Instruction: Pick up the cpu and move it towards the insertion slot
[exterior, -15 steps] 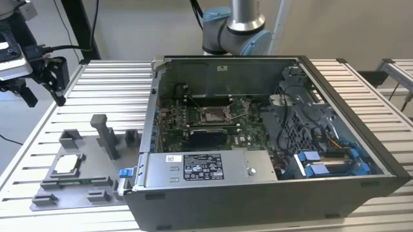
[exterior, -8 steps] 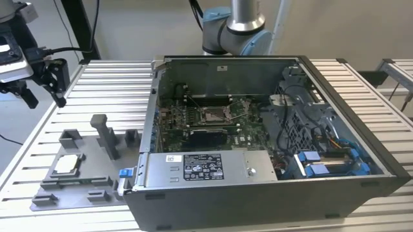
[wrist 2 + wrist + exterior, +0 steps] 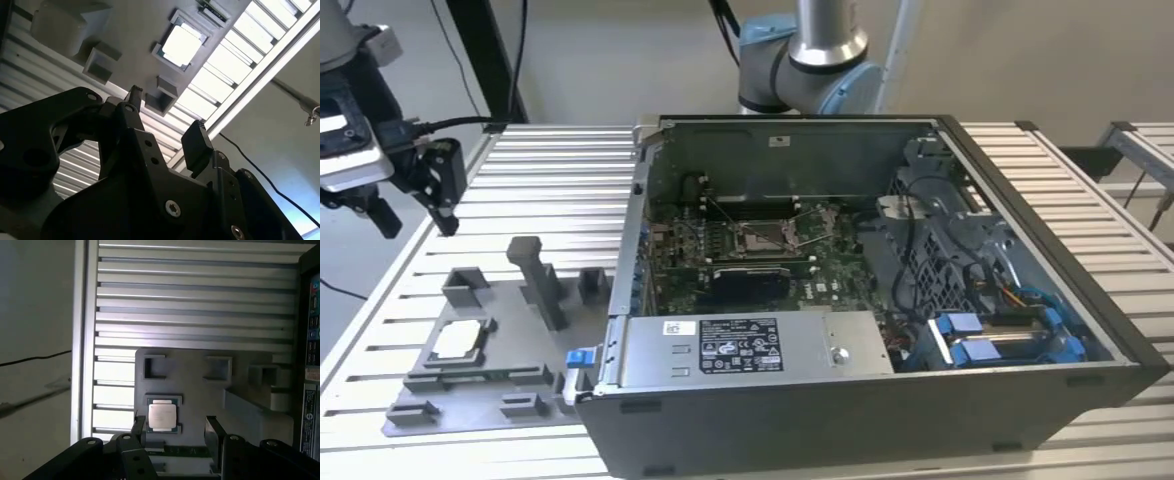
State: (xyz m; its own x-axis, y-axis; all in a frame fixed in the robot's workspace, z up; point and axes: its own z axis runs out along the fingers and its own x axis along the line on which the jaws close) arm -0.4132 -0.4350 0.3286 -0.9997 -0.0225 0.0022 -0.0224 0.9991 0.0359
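The gripper [image 3: 411, 212] hangs with its fingers [image 3: 212, 434] spread apart and nothing between them, over the table [image 3: 547, 180] at the exterior view's left. It appears to be well clear of the surface, though height is hard to judge. The cpu [image 3: 458, 342] lies flat in a pocket of the grey fixture [image 3: 480, 400], near the gripper but not touched. The slot [image 3: 761, 237] sits inside the case [image 3: 854, 420], well apart from both.
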